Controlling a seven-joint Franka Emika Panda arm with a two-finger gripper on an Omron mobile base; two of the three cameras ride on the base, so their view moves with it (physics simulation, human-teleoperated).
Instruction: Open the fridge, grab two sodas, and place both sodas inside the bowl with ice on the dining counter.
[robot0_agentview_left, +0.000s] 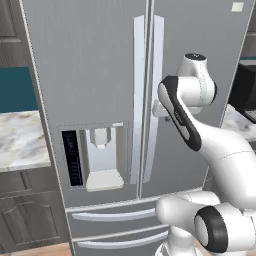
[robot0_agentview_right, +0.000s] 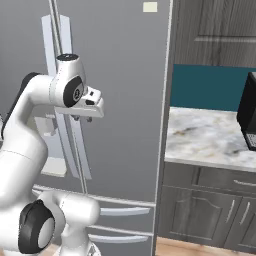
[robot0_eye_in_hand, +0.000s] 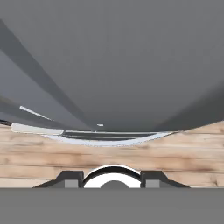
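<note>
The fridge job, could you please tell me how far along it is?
Nothing looks done yet: both doors of the fridge are shut. In hand: the gripper, open, sits at the right door's handle, apparently to pull it. Left: opening the door, taking two sodas and putting them in the bowl.

The scene is evenly and brightly lit, with no light source seen. Soft grey gradients are spread across the fridge (robot0_agentview_left: 90, 75) doors, and a pale sheen is carried by its handles (robot0_agentview_left: 147, 90). Faint shadows are cast beside the handles. In the hand view, the fridge is bowed by edge distortion and broad dark streaks are laid across it. Rendering is slightly soft throughout.
</note>
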